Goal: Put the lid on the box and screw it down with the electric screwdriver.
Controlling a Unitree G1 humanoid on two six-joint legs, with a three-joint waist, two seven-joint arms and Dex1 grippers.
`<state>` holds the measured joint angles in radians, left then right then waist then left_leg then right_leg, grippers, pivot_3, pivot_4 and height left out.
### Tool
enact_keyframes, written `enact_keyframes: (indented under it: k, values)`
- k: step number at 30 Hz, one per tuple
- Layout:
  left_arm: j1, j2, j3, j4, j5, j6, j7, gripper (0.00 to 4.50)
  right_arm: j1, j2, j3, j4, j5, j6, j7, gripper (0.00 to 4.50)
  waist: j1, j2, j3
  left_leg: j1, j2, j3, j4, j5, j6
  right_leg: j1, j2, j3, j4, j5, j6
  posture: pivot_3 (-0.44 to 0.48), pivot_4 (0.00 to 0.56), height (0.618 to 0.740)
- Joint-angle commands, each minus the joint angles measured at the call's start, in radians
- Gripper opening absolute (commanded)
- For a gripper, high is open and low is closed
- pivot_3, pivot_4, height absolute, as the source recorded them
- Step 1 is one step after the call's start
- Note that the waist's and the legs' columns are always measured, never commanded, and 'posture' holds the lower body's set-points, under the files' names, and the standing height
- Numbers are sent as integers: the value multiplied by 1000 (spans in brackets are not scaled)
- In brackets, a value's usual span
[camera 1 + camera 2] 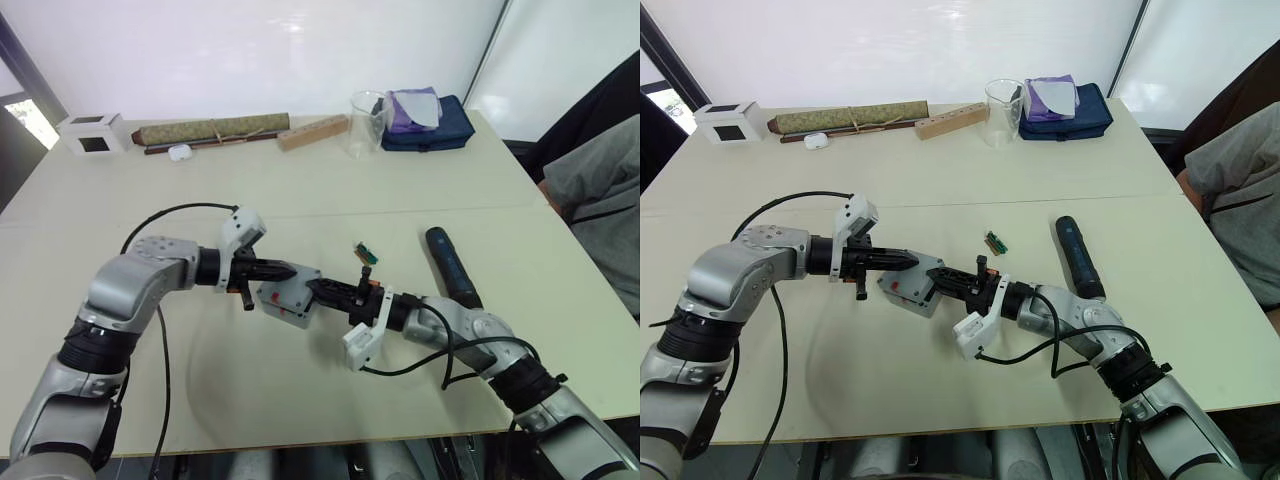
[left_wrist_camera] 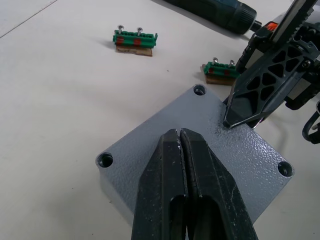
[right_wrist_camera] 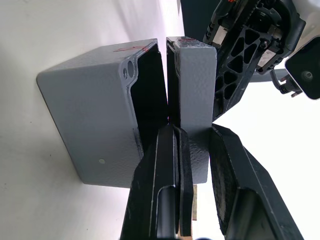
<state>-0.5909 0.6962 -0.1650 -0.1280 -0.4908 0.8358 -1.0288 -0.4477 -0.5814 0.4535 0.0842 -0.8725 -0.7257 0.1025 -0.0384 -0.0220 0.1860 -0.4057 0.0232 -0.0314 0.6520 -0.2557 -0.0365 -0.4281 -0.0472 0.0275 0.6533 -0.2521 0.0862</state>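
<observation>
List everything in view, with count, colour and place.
lid: one, grey, ajar on box
box: one, grey, table centre
electric screwdriver: one, dark blue, right of box
terminal blocks: two, green, near box
cube: one, white, far left
rolled mat: one, olive, far edge
beaker: one, clear, far edge
pouch: one, navy, far right
person: one, grey top, table's right
left gripper: one, black, jaws shut, against lid
right gripper: one, black, jaws shut on lid

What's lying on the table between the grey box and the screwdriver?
A small green terminal-block piece lies between the square grey plastic box and the dark pen-shaped electric screwdriver, in the eye views.
</observation>
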Motion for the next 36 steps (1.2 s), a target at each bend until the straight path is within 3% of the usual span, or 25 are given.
enact_keyframes:
  k: [1,2,4,5,9,13,22,27,31,34,35,36]
  values:
    - [41,23,-99,-29,85,-61,-16,33,12,-20,-5,1,1,-6,7,325,1,0,0,1,0,0,0,0,0,1,0,0,0,0,0,0,150,740]
    - [52,28,-130,-22,118,-86,-17,33,17,-21,-8,3,7,-1,11,325,2,0,-1,1,0,0,0,0,0,1,0,0,0,0,0,0,150,740]
    - [71,32,-189,-1,180,-114,-6,0,31,-25,-13,5,40,7,37,1328,7,1,-2,4,0,0,-1,0,0,5,0,0,-1,0,0,0,150,740]
    - [84,30,-208,9,205,-134,-1,0,38,-28,-17,-1,45,7,40,1595,9,1,-2,8,0,1,-2,0,0,9,0,0,-2,0,0,0,150,740]
    - [113,25,-217,25,230,-159,-7,0,44,-31,-22,-21,34,6,33,3236,15,-1,-10,34,0,2,-6,-4,5,35,-1,0,-8,-8,-8,0,150,740]
    - [156,5,-236,39,250,-154,15,0,74,-52,-54,-71,47,14,34,4364,22,3,-25,36,0,1,-6,-5,7,37,-1,0,-7,-12,-8,0,150,740]
    - [189,-1,-264,99,327,-213,31,0,148,-116,-119,-190,130,28,106,4364,23,7,-37,40,-1,2,-6,-7,10,40,-1,1,-7,-13,-9,0,150,740]
    - [203,-33,-170,109,260,-201,35,0,200,-136,-160,-283,349,138,272,4364,22,9,-41,56,0,1,-7,-12,18,55,-1,1,-8,-20,-7,0,150,740]
    - [150,-89,11,85,98,-48,72,0,226,-128,-183,-349,497,226,366,3481,21,8,-40,55,1,1,-7,-13,21,54,0,1,-7,-20,-8,0,150,740]
    - [136,-91,48,61,58,6,78,0,235,-114,-187,-370,536,272,403,2614,21,7,-38,50,1,0,-6,-13,21,48,1,-1,-6,-19,-10,0,150,740]
    - [133,-91,52,56,51,17,81,0,236,-112,-188,-373,541,279,411,2054,21,7,-36,49,1,0,-7,-13,21,48,1,-1,-6,-19,-10,0,150,740]
    - [130,-90,65,39,27,40,76,0,234,-110,-183,-375,549,290,428,1773,21,7,-34,49,1,0,-7,-13,21,48,1,-1,-6,-19,-10,0,150,740]
